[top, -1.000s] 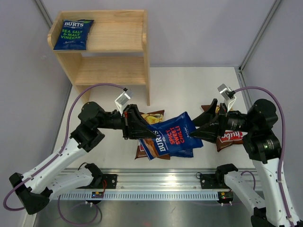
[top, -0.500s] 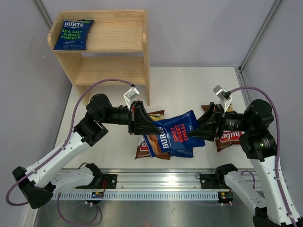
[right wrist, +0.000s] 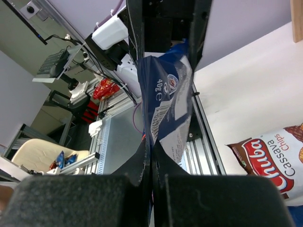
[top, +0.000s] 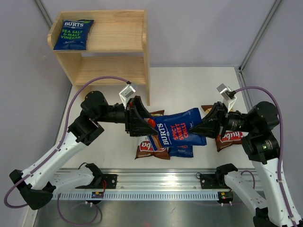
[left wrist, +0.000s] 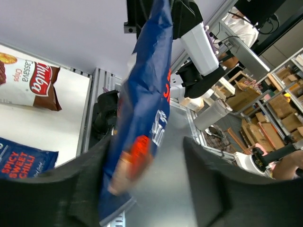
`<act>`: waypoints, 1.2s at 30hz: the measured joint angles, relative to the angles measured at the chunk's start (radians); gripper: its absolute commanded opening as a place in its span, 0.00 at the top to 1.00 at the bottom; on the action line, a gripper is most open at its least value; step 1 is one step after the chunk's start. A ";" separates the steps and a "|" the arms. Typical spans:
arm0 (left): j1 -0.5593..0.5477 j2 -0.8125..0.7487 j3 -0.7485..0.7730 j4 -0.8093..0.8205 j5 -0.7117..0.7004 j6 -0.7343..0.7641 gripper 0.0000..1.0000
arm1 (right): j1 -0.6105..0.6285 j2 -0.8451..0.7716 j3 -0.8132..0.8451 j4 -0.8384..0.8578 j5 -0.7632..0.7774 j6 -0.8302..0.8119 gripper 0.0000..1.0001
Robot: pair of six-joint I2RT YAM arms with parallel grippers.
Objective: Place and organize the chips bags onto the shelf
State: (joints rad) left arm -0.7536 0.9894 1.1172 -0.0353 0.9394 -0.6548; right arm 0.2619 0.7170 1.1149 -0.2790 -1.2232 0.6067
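We are clamping our right gripper (top: 198,128), jaws pressed together, on the right end of the red-lettered Burts bag (top: 177,132), holding it above the table (top: 184,90) in the middle of the top view, while our left gripper (top: 149,126) is standing with jaws apart around its left end. The shelf (top: 118,40) is sitting at upper left, a green-lettered Burts bag (top: 73,34) lying on the left of its top tier. A second blue bag (top: 183,151), the left Chuba bag (top: 144,148) and the right Chuba bag (top: 230,137) are lying on the table.
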 measured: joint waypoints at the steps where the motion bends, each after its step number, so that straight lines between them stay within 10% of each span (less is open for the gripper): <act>1: 0.003 -0.008 0.000 -0.004 -0.001 0.003 0.22 | 0.000 -0.004 0.000 0.020 0.000 0.014 1.00; 4: 0.009 -0.036 -0.009 0.006 -0.010 -0.003 0.08 | 0.000 -0.023 0.000 0.078 0.001 0.056 1.00; 20: -0.041 -0.154 -0.279 0.369 -0.169 -0.155 0.07 | 0.000 -0.034 -0.040 0.515 0.009 0.352 1.00; 36: -0.181 -0.086 -0.326 0.658 -0.281 -0.233 0.62 | 0.000 0.007 -0.076 0.662 0.008 0.430 1.00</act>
State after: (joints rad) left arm -0.9344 0.9035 0.7914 0.6228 0.6582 -0.8875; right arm 0.2619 0.7238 1.0386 0.3828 -1.2156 1.0363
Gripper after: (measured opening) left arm 0.395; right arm 0.012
